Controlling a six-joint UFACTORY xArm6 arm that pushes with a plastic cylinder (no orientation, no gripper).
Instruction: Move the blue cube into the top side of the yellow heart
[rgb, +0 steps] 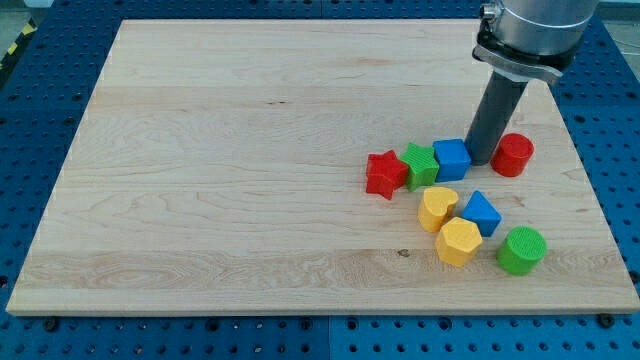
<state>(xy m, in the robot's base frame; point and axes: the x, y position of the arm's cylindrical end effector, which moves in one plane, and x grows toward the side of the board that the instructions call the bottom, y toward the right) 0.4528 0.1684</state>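
1. Right now the small blue plastic cube (452, 159) sits upright on the pale wooden bench (240, 150), its top face lighter than its front.
2. My tip (481, 161) touches the cube's right side, between it and the red cylinder (513, 155).
3. No claw exists; the rod grips nothing.
4. The yellow heart (437, 208) lies just below the cube, apart.
5. A green star-shaped block (421, 165) adjoins its left.
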